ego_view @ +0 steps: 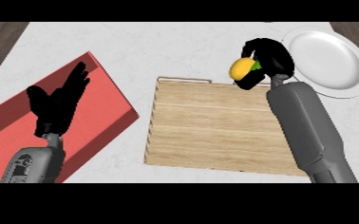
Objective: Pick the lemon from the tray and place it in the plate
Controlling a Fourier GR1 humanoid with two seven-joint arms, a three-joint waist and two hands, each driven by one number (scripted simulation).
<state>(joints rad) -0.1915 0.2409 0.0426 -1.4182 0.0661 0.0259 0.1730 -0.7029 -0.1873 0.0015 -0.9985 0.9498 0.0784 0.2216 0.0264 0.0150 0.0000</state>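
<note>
Worktop, pale and marbled, carries everything in the head view and serves as the common level across which the load travels. Red mat lies at an angle beneath the left hand and plays no evident part in the task. Wooden tray, the source of the load, sits below and to the left of the right hand, its boards bare where they show; the right forearm crosses its right-hand edge, which suggests the arm has reached over it from the near side. White plate, the destination, lies just beside the right hand on its right, partly cut by the frame edge, with its dish facing up to receive the fruit.

Right hand is curled round the lemon, fingers arched over the top and thumb below, so that the fruit is enclosed for carrying rather than balanced. Left hand rests with fingers straight and spread, pointing up over the mat, well apart from the tray and holding nothing.

Lemon, yellow with a green patch, protrudes from the left side of the right hand, past the tray's far edge and near the plate's rim but not yet over it. Judged stage: transfer under way, release pending.
</note>
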